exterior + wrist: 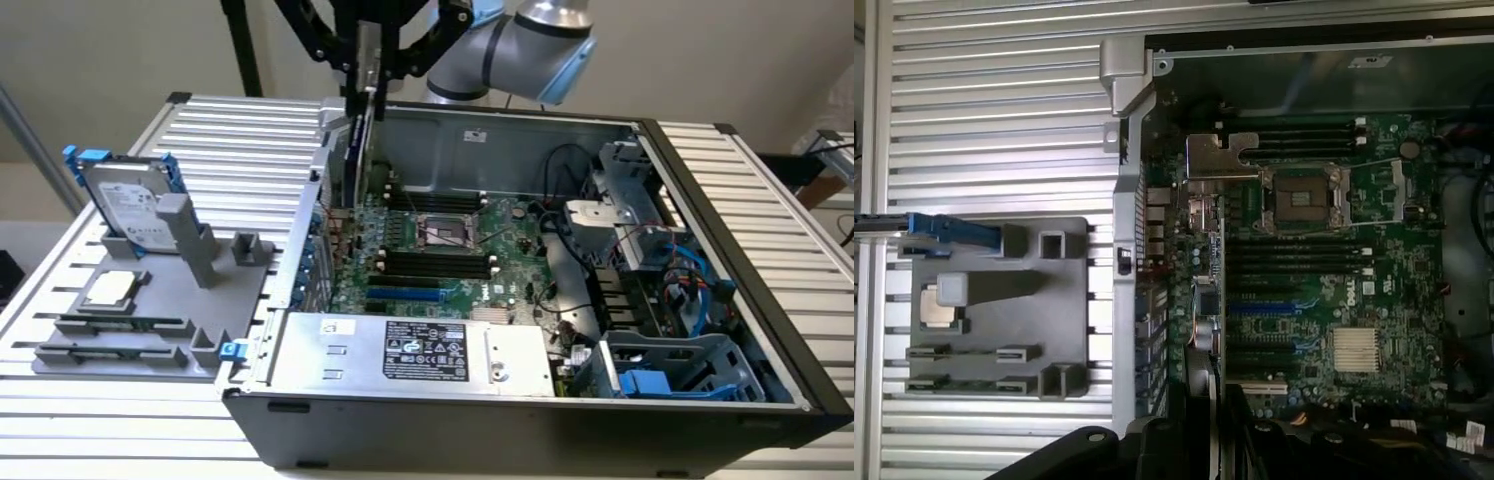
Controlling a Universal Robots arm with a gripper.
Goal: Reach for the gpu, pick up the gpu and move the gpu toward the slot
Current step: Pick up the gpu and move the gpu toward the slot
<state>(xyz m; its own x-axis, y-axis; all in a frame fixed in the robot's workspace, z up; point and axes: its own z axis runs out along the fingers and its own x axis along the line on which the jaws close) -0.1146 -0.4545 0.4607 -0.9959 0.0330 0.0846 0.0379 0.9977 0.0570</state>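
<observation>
The gpu (356,165) hangs upright and edge-on over the open computer case (534,420), near its back corner on the exterior view's left. My gripper (368,85) is shut on its top edge. In the wrist view the gpu (1206,300) is a thin edge running from the fingers (1184,445) to its silver bracket (1216,158), above the motherboard (1324,300). Blue expansion slots (403,296) lie on the motherboard below and in front of the card; the card is clear of them.
A grey parts fixture (147,310) on the exterior view's left holds a blue-framed hard drive (134,200) and a CPU (114,288). Inside the case are the power supply (414,350), CPU socket (445,232) and cables (641,280).
</observation>
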